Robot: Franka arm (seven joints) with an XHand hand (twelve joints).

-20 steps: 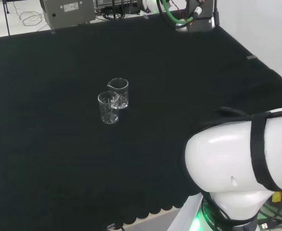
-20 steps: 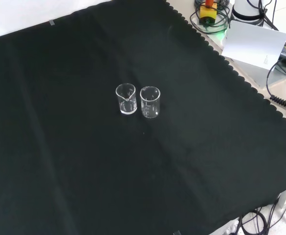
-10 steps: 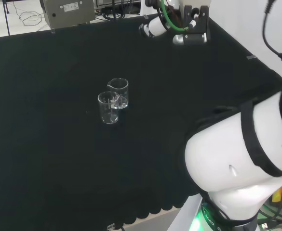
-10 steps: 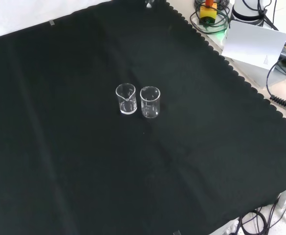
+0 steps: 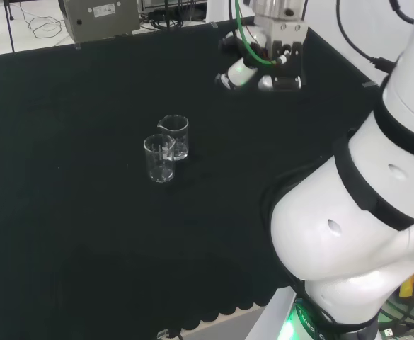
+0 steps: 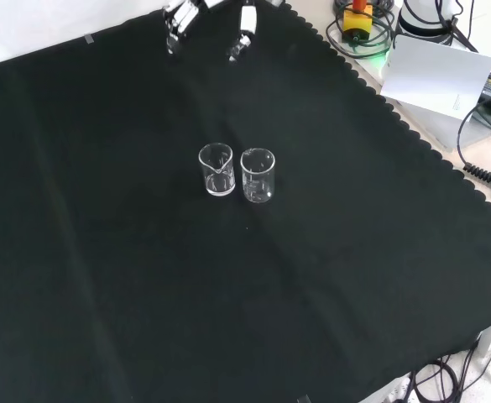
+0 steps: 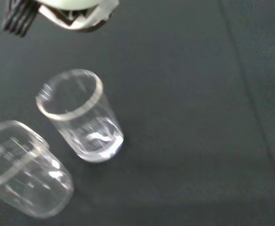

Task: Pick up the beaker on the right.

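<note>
Glass target: small clear glass beaker with a plain rim (image 6: 258,175), upright on the black cloth (image 6: 102,277), approx. mid-bench. It is the right one of the pair in the front view and the nearer one (image 5: 158,159) in the head view.
Neighbour: clear glass beaker with a pouring lip (image 6: 216,170), just beside the target, maybe touching. In the head view it (image 5: 174,137) sits farther off and a bit to the right.
Which is "right": we take the front view's right. The head view would favour the lipped one, so we can't settle it for sure.
Hand: black-and-white robot hand (image 6: 245,23) at the front view's top edge, fingers spread and relaxed, nothing in them. It is well apart from both beakers.
Key relation: in the front view the target lies below the hand and slightly to the right. In the head view the hand (image 5: 243,71) is up and to the right of the pair, and the lipped beaker stands roughly btwn hand and target.
Axis: target's long axis is vertical, mouth up.
Wrist view: two beakers close together. We can't tell which is which.
Next move, our guess: bring the fingers in on the target's free side, w/o knocking the neighbour.
</note>
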